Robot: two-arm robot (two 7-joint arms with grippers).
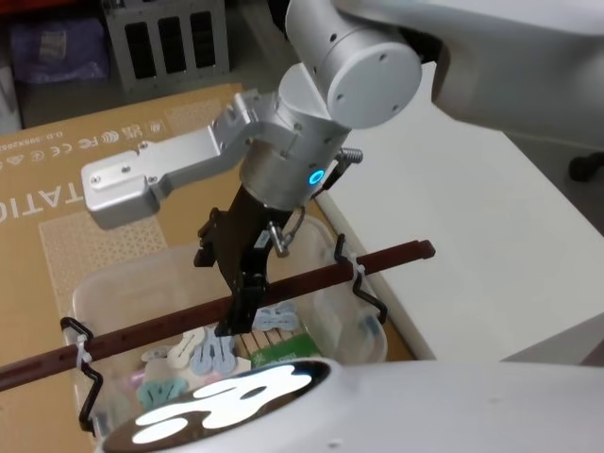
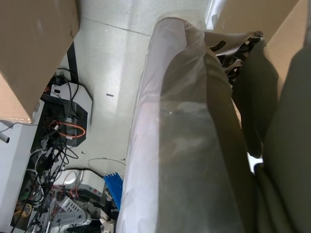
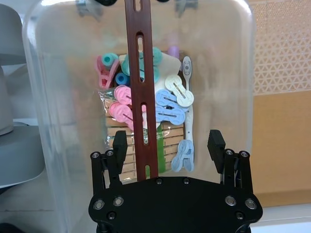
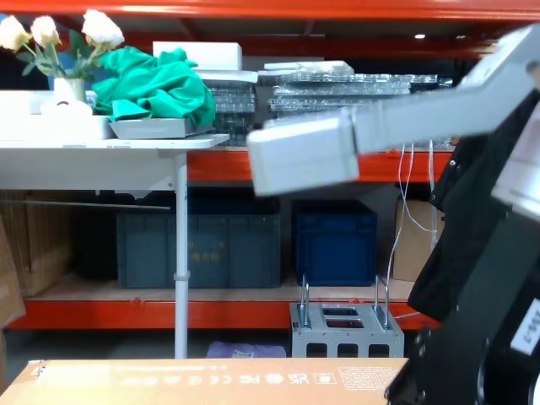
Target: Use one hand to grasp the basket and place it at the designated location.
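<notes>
The basket (image 1: 332, 294) is a clear plastic tub holding pastel and wooden clothes pegs (image 3: 170, 104). It stands on a large cardboard box (image 1: 94, 189). A long reddish-brown bar handle (image 1: 387, 257) crosses its top, fixed by black clips and white ties at both rims. My right gripper (image 1: 241, 302) hangs over the middle of the bar. In the right wrist view the basket (image 3: 58, 97) lies below, and the right gripper (image 3: 167, 145) is open. The bar (image 3: 138, 58) runs between its fingers, close to one finger (image 3: 120, 144) and well apart from the other.
A white table (image 1: 491, 245) adjoins the cardboard box on the right. A grey metal block (image 4: 342, 329) with loop handles and dark blue crates (image 4: 333, 245) sit under orange shelving ahead. Cables and equipment (image 2: 63, 121) lie on the floor in the left wrist view.
</notes>
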